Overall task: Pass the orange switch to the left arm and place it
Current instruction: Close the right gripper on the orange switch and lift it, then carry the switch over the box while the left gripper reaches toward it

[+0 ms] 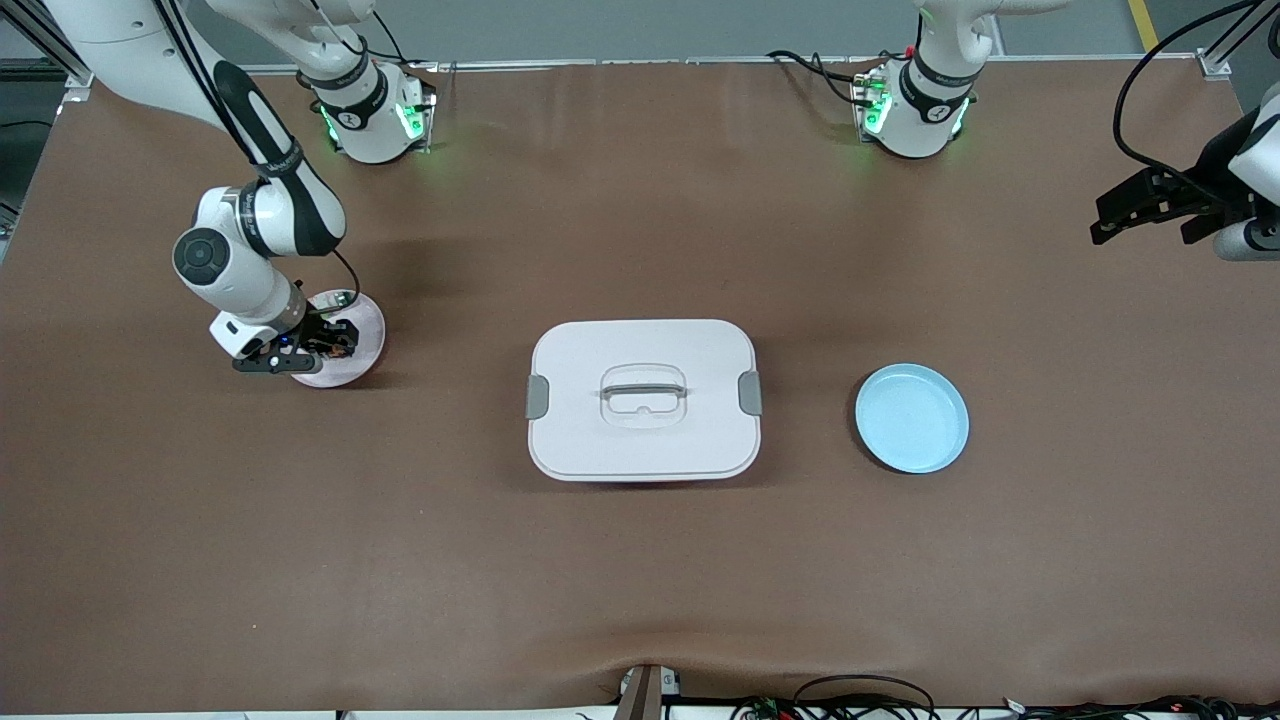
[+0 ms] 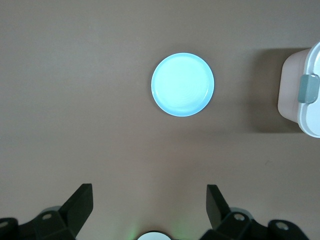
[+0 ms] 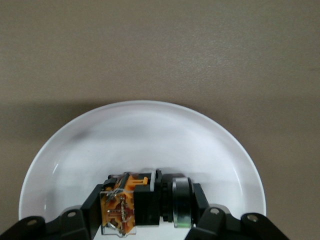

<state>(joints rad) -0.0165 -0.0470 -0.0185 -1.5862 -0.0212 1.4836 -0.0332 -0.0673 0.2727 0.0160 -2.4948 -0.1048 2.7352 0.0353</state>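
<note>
The orange switch (image 3: 120, 206), black with an orange part and a silver ring, sits between the fingers of my right gripper (image 3: 147, 205). That gripper (image 1: 335, 345) is shut on it, low over the pink plate (image 1: 362, 322), whose pale surface shows in the right wrist view (image 3: 140, 130). I cannot tell whether the switch touches the plate. The white box (image 1: 645, 440) with grey latches stands mid-table, and its end shows in the left wrist view (image 2: 305, 95). My left gripper (image 1: 1145, 230) is open and empty, up in the air at the left arm's end of the table (image 2: 150, 205).
A light blue plate (image 1: 911, 417) lies between the box and the left arm's end of the table, and it shows in the left wrist view (image 2: 183, 84). Brown table surface surrounds everything. Cables lie along the table's front edge.
</note>
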